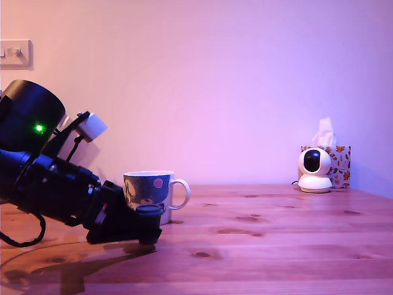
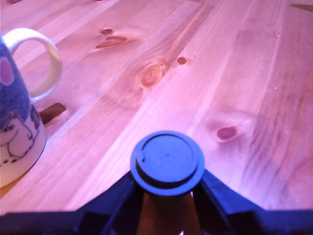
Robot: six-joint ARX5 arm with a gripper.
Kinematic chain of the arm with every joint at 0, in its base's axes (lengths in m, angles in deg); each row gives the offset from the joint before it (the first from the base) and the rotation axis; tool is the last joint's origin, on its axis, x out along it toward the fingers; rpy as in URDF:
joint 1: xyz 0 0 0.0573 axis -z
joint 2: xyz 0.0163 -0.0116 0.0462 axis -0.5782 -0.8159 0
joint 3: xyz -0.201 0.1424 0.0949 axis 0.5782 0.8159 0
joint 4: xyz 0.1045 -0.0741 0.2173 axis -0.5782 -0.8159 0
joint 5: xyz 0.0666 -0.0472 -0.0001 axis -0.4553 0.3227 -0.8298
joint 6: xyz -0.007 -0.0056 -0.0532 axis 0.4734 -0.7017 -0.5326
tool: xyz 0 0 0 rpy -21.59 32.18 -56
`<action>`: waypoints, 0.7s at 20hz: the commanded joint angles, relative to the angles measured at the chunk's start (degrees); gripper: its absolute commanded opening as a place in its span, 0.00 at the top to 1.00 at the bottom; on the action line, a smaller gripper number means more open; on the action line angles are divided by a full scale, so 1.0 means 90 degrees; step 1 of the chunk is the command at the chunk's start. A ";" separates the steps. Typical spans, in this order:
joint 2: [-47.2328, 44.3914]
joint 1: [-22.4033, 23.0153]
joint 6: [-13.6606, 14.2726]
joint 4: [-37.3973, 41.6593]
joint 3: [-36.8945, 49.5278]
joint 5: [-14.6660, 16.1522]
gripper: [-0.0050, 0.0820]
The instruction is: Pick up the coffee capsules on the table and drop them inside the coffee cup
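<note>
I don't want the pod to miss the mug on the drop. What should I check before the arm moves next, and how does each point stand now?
1. Pod held: ok. The gripper is closed on a capsule, lid up between the fingers.
2. Pod off the table: cannot tell; the gripper sits very low over the table.
3. Pod above the mug's rim: not ok. It is below the rim of the mug, at its side.
4. Mug upright: ok.
5. Mug handle out of the way: ok, it points toward the exterior view's right.
6. Second pod located: cannot tell; none shows in either view.
</note>
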 commanded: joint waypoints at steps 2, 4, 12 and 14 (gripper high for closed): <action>0.0282 0.0017 -0.0267 0.0219 -0.0056 0.0090 0.72; 0.0597 0.0017 -0.0270 0.0211 -0.0061 0.0092 0.72; 0.1678 -0.0044 -0.0410 0.0131 -0.0369 -0.0109 0.72; 0.1751 -0.0141 -0.0624 -0.0090 -0.0719 -0.0124 0.72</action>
